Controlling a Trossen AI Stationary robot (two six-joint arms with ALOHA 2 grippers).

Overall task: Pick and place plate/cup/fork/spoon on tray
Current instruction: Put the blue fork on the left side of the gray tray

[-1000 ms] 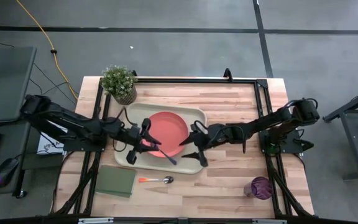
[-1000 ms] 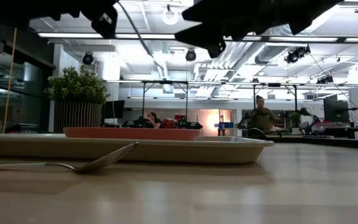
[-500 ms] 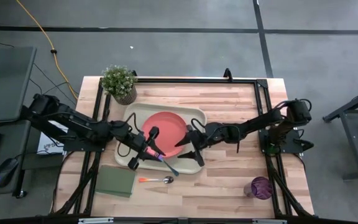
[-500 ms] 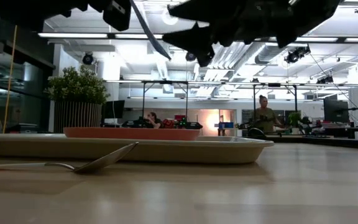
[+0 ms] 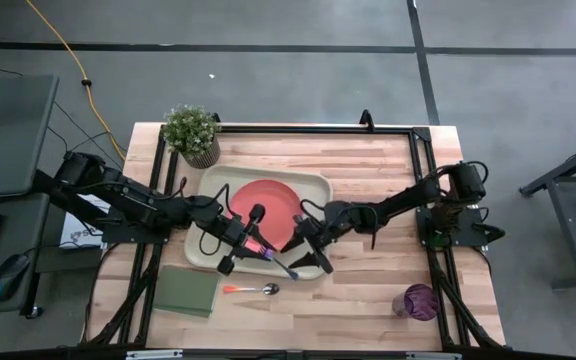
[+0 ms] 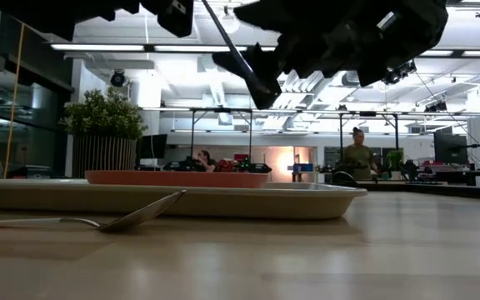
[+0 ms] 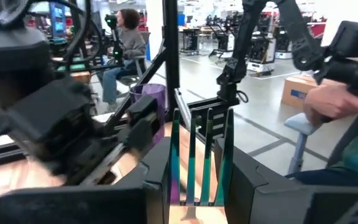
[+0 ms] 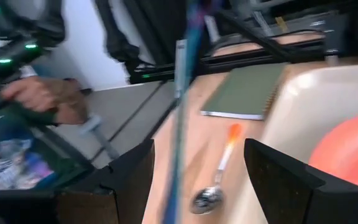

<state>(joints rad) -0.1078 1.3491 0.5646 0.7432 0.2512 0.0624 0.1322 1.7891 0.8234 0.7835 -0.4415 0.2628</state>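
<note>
Fork [image 7: 194,158] tines upright between the left gripper's [image 7: 194,186] dark fingers (purple cup [image 7: 148,99] beyond)

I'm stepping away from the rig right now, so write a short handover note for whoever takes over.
Left gripper: shut on the fork, held up above the tray's near edge.
Right gripper: open, at the fork's free end, not gripping it.
Done: plate is on the tray.
Left: fork to be set down on the tray; spoon lies on the table just in front of the tray; cup stands at the table's near right corner.
</note>
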